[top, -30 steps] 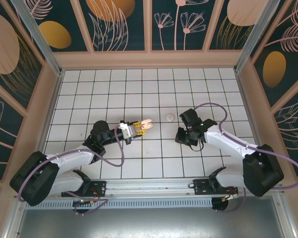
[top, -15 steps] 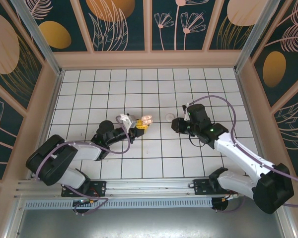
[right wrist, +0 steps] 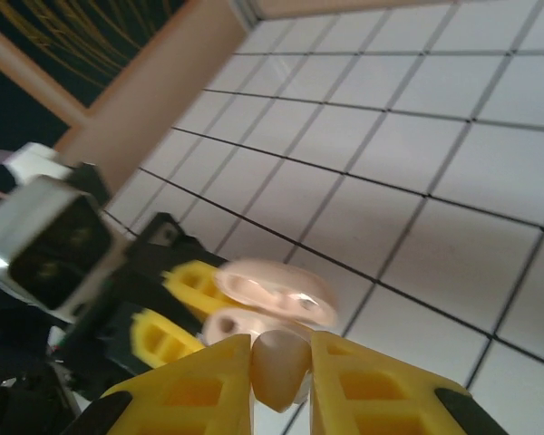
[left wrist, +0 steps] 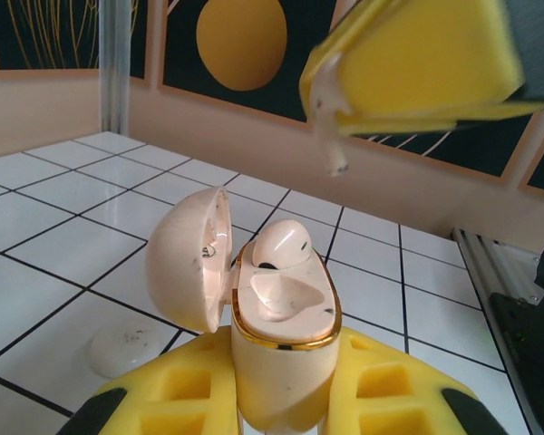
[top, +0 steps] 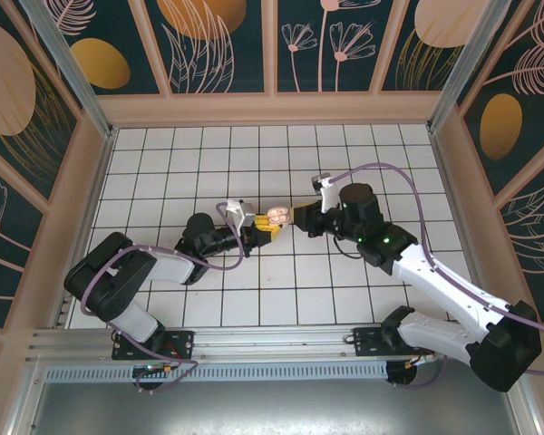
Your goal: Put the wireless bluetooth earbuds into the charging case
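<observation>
Case, lid open with one earbud seated, is clamped in the left fingers near the table's middle; right fingers pinch the second earbud just above.

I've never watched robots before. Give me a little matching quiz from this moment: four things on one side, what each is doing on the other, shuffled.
Things:
1. charging case
2. lid
3. left gripper
4. right gripper

States:
A. pinching the other earbud
B. swung open
C. clamped on the case
D. one earbud sits in it

Pairs: 1-D, 2-B, 3-C, 4-A
</observation>
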`<state>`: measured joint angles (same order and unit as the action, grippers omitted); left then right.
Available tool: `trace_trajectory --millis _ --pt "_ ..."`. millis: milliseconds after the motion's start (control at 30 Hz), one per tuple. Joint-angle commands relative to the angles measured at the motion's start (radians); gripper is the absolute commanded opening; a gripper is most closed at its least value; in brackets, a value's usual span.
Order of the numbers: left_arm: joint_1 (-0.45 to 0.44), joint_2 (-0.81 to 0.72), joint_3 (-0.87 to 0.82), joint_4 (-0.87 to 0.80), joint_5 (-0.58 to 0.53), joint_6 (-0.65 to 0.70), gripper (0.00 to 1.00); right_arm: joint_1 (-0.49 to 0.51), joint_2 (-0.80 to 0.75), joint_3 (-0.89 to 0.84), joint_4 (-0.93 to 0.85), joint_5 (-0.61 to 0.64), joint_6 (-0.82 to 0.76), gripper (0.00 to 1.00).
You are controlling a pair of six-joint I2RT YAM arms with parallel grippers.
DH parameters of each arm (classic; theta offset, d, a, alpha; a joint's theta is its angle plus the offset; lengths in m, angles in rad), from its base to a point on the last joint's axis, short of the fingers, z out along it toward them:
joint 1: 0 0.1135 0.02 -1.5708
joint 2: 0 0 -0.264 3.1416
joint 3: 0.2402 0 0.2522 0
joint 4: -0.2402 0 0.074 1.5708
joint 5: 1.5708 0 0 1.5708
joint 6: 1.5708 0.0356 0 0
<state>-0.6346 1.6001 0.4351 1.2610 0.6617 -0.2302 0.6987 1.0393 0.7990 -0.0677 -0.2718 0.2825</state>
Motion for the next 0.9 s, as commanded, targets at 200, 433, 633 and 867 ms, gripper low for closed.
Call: trace_trajectory --millis 200,433,633,867 --pt "-0.004 -0.002 0.028 0.043 0.037 -0.027 0.01 0.061 0.074 0.075 0.097 -0.018 -0.077 0.2" --pt "-0.004 -0.011 0.033 0.05 0.029 -0.048 0.01 0.067 0.115 0.084 0.116 -0.031 -0.091 0.2" --pt "-0.004 -0.01 0.033 0.08 0.019 -0.079 0.01 0.07 0.137 0.086 0.121 -0.043 -0.088 0.2" --pt "-0.004 -0.006 0.039 0.092 0.022 -0.09 0.01 0.074 0.155 0.081 0.136 -0.044 -0.083 0.2"
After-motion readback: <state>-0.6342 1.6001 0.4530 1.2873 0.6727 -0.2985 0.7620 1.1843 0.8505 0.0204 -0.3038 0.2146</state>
